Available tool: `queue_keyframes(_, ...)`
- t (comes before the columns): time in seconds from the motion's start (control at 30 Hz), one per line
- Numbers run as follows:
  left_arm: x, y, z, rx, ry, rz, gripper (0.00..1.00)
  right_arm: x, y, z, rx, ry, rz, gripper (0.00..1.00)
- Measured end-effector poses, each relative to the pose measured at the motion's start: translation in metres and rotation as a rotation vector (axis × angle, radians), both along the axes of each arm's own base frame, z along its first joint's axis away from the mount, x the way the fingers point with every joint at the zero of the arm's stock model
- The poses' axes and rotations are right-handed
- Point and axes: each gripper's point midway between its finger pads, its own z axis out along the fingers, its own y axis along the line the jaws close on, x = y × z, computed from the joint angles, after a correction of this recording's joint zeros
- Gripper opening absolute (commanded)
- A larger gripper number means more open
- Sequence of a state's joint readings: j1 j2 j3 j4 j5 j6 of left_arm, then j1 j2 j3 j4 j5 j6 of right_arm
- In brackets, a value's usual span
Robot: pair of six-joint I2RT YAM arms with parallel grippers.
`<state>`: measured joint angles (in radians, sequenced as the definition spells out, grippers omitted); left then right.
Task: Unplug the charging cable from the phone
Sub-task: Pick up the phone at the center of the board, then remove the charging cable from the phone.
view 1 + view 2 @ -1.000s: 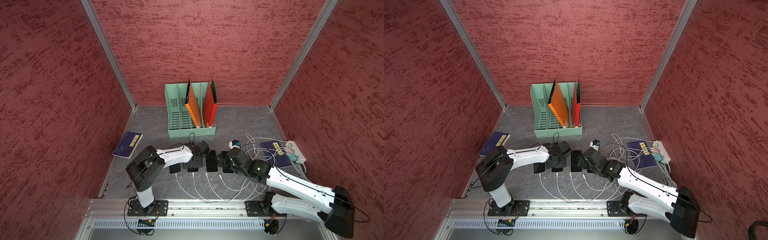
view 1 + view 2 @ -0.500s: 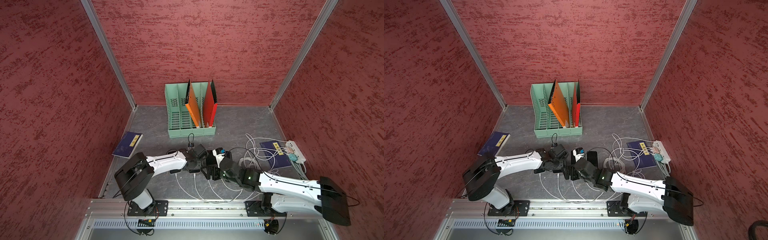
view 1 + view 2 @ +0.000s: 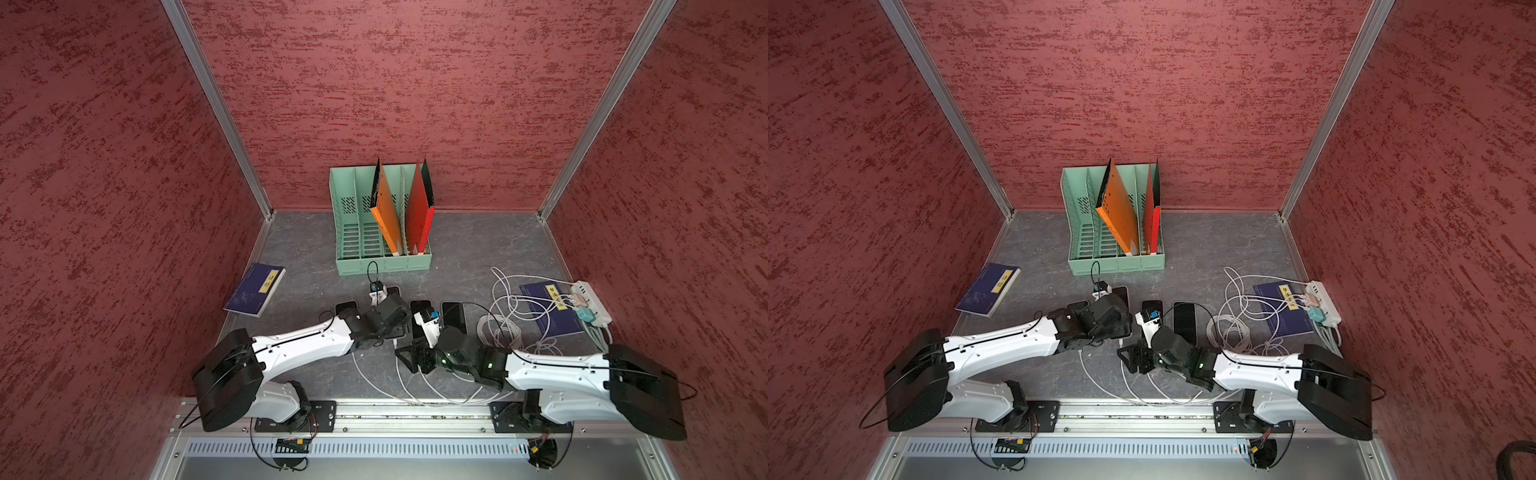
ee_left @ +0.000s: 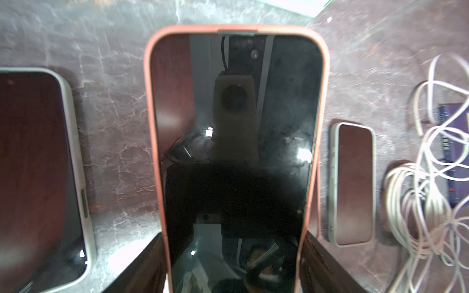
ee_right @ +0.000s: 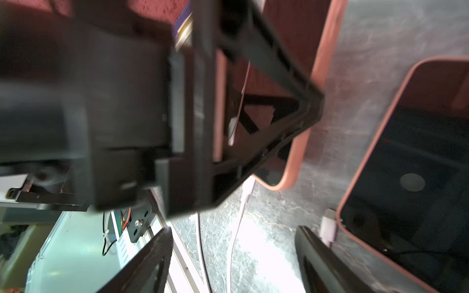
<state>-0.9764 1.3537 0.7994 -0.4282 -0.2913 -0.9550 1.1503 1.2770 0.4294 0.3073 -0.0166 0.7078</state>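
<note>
Lower middle in both top views, the left gripper (image 4: 233, 269) hugs the pink phone (image 4: 233, 114) by its sides. Beside it the right gripper (image 3: 415, 359) is spread wide, white charging cable (image 5: 236, 236) between its fingers

The grey marbled table (image 3: 478, 245) carries a green file rack (image 3: 382, 267) at the far middle and a blue booklet (image 3: 254, 289) on the left. A row of phones (image 3: 453, 316) lies near the middle. White charging cables (image 3: 498, 328), a second booklet (image 3: 552, 322) and a power strip (image 3: 592, 301) lie on the right.
</note>
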Motion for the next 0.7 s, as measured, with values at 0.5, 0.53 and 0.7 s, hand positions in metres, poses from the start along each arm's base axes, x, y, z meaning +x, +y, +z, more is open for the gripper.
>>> queue_keyframes(0.5,-0.005,0.006,0.024,-0.032,-0.091,0.059,0.00,-0.003,0.020,-0.009,0.069,0.072,0.014,0.40)
queue_keyframes(0.53,-0.005,0.006,0.024,-0.030,-0.093,0.062,0.00,-0.003,0.020,-0.009,0.070,0.073,0.014,0.38)
queue_keyframes(0.7,-0.004,0.008,0.025,-0.031,-0.100,0.076,0.00,-0.003,0.020,-0.007,0.075,0.071,0.014,0.28)
